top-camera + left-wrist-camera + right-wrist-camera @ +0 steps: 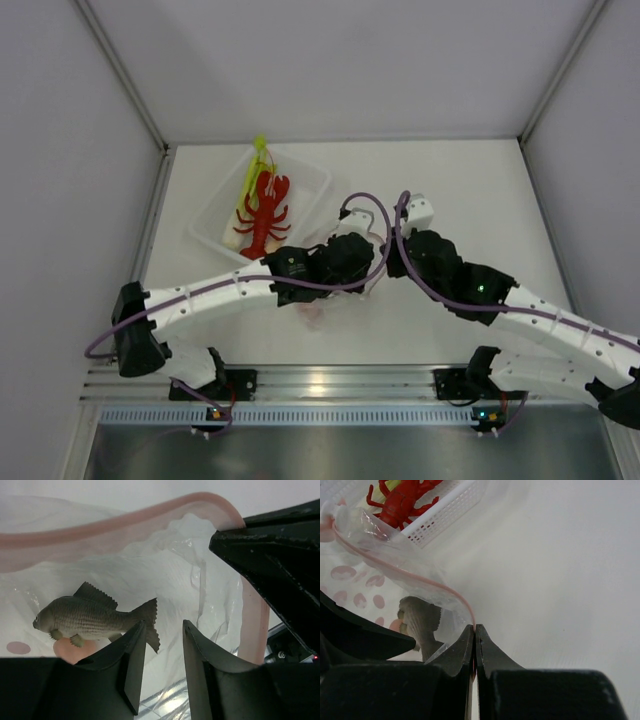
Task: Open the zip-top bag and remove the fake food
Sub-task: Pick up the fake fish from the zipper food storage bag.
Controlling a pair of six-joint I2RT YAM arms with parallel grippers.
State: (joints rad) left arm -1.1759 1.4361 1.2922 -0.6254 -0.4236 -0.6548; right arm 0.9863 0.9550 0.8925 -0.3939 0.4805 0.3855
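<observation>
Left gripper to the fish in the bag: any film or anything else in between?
Nothing visible. The left gripper sits at the open mouth of the zip-top bag, pink zip strip arching above, jaws apart right by the tail of the fish. The right gripper is shut on the strip.

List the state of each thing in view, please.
Bag: mouth open, edge pinched by the right gripper.
Fish: inside the bag.
Lobster: out, lying in the tray.
Leek: in the tray, alongside the lobster.
Left gripper: open, near the fish's tail.
Right gripper: shut on the bag's pink strip.
</observation>
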